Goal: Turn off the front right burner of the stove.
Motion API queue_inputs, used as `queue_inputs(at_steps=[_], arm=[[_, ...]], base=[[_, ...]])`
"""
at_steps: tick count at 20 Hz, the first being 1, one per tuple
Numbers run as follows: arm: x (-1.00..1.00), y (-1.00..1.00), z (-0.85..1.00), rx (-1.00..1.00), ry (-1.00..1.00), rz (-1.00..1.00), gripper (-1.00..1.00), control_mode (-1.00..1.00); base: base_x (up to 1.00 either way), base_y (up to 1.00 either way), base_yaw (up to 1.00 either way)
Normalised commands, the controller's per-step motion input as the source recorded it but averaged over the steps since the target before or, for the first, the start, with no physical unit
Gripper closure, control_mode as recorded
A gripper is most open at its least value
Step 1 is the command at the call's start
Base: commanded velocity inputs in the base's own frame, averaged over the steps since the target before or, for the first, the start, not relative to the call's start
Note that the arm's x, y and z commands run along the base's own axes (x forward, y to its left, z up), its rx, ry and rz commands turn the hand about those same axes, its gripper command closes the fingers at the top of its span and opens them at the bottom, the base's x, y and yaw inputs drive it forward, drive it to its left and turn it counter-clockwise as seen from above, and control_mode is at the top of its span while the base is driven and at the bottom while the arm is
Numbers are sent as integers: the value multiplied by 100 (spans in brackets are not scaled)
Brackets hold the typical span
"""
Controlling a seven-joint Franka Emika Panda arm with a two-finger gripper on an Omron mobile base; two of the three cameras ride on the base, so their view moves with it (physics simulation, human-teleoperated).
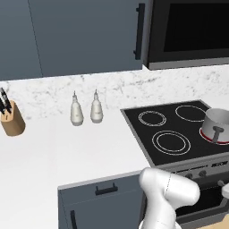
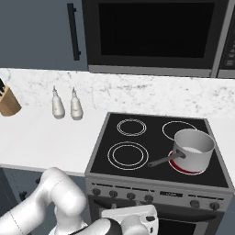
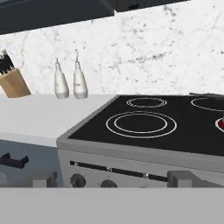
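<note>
**A:** Where is the gripper, and how do its fingers stand?

**B:** From the hand view, the gripper (image 3: 112, 183) sits low in front of the stove (image 3: 144, 153), level with the grey steel front panel. Two blurred grey finger tips rise at the bottom of that view, well apart, with nothing between them, so the gripper is wide. In the right base view the white hand is below the panel's row of small dark knobs (image 2: 131, 196).

**A:** And the burner to be turned off?

**B:** The front right burner (image 2: 186, 168) is on the black glass cooktop, nearest the front edge on the right. Its rim is red. A steel saucepan (image 2: 193, 149) stands on it, covering most of the zone, its dark handle pointing left over the glass.

**A:** What is inside the saucepan?

**B:** The interior looks pale and whitish; I cannot tell what it is.

**A:** Any other containers?

**B:** Two white bottles (image 2: 58, 104) with thin spouts stand side by side on the white counter (image 2: 41, 137) left of the stove, against the marble backsplash. Their contents are hidden. Farther left, a wooden knife block (image 1: 12, 118) holds several dark-handled knives.

**A:** And above?

**B:** A black microwave (image 2: 153, 34) hangs over the stove, beside blue-grey cabinets (image 1: 71, 36).
</note>
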Motion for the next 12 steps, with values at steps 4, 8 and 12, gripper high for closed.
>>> queue_inputs(at_steps=[4, 8, 12], arm=[[23, 0, -41, -23, -10, 0, -100, -100], [11, -5, -44, -24, -6, 0, -100, -100], [10, -24, -32, -18, 0, -4, -100, -100]], base=[[0, 0, 0], [0, 0, 0], [0, 0, 0]])
